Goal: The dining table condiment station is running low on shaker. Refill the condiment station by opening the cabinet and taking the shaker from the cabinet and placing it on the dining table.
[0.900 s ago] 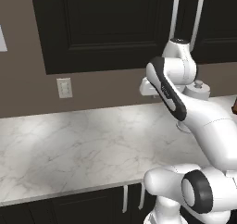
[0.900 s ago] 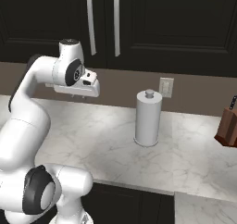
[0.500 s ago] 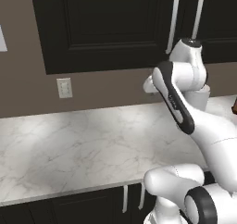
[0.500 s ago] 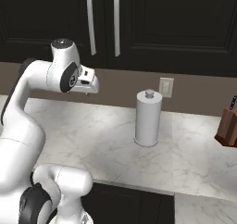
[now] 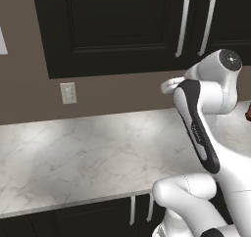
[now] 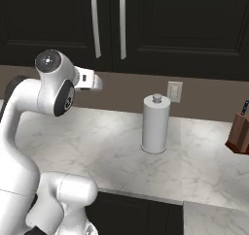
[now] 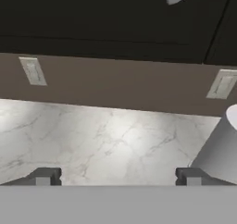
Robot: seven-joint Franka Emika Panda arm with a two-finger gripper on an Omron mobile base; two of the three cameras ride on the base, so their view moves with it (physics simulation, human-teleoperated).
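Claw: gripper spread wide, holding nothing.
Cabinet: shut, handle above the hand.
Risk: a careless move could clip the paper towel roll nearby.

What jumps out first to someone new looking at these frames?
The big white robot arm dominates the foreground, its open gripper held over the marble counter. Behind it hang black wall cabinets, shut, with long silver handles side by side. A white paper towel roll stands upright on the counter, with a brown knife block at the right edge of the right base view.
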